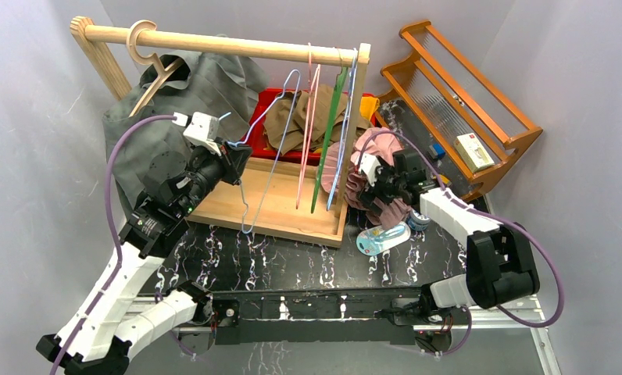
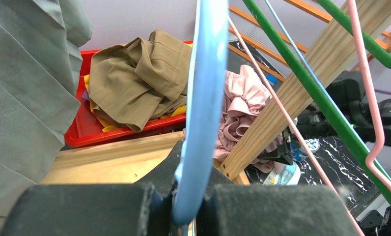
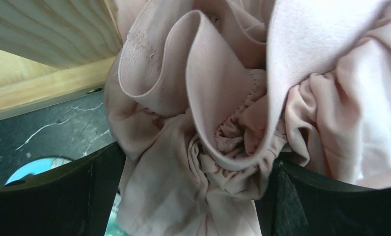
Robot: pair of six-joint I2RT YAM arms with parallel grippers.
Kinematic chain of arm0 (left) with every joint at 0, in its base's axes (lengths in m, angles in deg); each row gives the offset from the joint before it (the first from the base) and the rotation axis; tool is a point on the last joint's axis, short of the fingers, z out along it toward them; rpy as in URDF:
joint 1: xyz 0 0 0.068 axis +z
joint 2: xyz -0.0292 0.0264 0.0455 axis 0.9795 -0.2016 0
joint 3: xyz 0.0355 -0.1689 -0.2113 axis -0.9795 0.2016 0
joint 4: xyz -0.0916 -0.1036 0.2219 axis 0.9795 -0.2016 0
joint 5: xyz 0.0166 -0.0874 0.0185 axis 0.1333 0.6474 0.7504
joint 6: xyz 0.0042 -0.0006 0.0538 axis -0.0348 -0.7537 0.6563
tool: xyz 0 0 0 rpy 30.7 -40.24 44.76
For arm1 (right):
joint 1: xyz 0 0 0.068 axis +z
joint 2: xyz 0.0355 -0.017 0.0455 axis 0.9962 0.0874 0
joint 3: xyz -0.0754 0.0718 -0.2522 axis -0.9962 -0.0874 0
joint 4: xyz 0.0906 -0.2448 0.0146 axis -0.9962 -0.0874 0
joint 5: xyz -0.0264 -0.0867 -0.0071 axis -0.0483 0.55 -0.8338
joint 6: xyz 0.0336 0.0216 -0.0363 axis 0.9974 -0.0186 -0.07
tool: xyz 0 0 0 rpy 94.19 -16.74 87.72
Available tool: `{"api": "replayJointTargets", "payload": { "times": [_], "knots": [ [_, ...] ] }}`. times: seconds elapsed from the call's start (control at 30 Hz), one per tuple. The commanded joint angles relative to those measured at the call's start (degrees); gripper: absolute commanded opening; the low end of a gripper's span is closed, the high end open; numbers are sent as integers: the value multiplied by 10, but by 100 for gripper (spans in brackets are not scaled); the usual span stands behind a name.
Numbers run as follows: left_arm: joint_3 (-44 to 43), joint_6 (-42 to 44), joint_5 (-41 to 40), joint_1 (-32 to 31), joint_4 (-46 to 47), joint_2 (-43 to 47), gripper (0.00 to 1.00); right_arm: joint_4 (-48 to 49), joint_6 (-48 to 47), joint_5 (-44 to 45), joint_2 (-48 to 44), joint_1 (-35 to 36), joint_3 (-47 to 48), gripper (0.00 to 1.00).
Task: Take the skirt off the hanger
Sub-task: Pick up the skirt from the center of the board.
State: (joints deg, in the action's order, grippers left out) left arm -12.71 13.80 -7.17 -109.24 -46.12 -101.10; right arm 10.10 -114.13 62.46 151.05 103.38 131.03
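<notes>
A pink ruffled skirt [image 1: 373, 148] lies bunched beside the right post of the wooden clothes rack [image 1: 222, 47]. My right gripper [image 1: 373, 178] is open around it; in the right wrist view the pink fabric [image 3: 203, 142] fills the gap between both fingers [image 3: 61, 196]. My left gripper [image 1: 234, 160] is shut on the wire of a light blue hanger [image 1: 273, 148], which looks bare and is clear of the rack's rod. In the left wrist view the blue hanger [image 2: 203, 98] is pinched between the pads [image 2: 262, 211], and the skirt [image 2: 242, 113] shows behind the post.
A grey pleated garment [image 1: 214, 78] hangs on a wooden hanger [image 1: 155, 70] at the rod's left. Pink [image 1: 308, 133] and green [image 1: 329, 141] hangers hang at the right. A red bin [image 1: 265, 105] holds tan clothes. An orange wooden rack [image 1: 464, 101] stands at the right. A small blue-white item [image 1: 382, 238] lies on the table.
</notes>
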Motion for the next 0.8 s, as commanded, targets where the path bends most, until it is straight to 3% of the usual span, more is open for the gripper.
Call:
{"api": "replayJointTargets", "payload": {
  "times": [0.0, 0.13, 0.17, 0.2, 0.27, 0.33, 0.37, 0.43, 0.53, 0.77],
  "knots": [
    [-10, -3, -6, -2, 2, -1, 0, 197, 8, 3, 8, 1, -69, 98],
    [-18, -1, -8, -2, -2, -8, 0, 278, 14, 41, 25, 3, -108, 96],
    [-19, -3, -11, -3, 0, -10, 0, 321, 29, 72, 31, 6, -126, 89],
    [-21, -5, -9, -2, -1, -14, 0, 346, 54, 98, 35, 7, -128, 79],
    [-29, -9, -3, -2, -1, -24, 0, 353, 100, 98, 24, 7, -125, 36],
    [-37, -9, -5, -2, -3, -31, 0, 337, 157, 88, -12, 6, -120, 4],
    [-39, -10, -8, -2, -6, -31, 0, 324, 212, 101, -44, 6, -115, 0],
    [-39, -11, -21, -2, -11, -32, 0, 268, 370, 169, -148, -3, -88, 0],
    [-39, -18, -24, -2, -10, -37, 0, 150, 506, 232, -174, -32, 41, 0],
    [-47, -38, -13, -2, -11, -47, 0, 118, 575, 161, -78, -64, 241, 0]
  ]
}}
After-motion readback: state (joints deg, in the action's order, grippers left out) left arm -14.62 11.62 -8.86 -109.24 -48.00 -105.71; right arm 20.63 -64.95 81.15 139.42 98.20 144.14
